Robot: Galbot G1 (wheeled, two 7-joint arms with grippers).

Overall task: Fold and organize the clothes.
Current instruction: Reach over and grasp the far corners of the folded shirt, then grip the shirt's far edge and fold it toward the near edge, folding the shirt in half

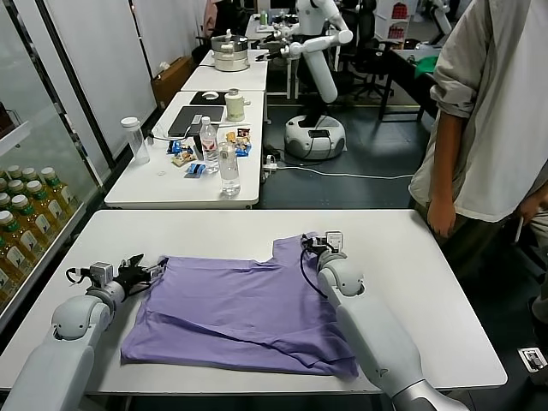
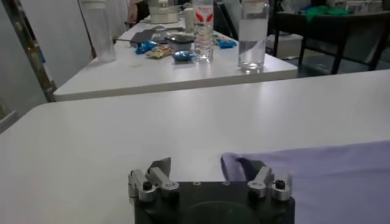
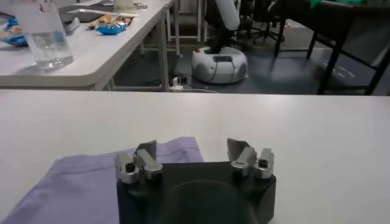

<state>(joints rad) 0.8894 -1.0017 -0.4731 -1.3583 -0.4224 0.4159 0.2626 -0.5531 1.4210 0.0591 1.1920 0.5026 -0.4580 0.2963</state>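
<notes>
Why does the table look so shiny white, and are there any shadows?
Head view: the white table is evenly bright, with soft shadows along folds in the light purple T-shirt. Left wrist view: the left hand, open, is dark against the pale tabletop. Right wrist view: the right hand, open, casts little shadow; the far room is dimmer.

Even overhead room light, soft shadows; wrist views dimmer, bluish, slightly soft in background.

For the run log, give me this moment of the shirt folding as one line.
T-shirt: spread on white table | left gripper: open at its left corner | right gripper: open at its far right corner | folding: under way
</notes>
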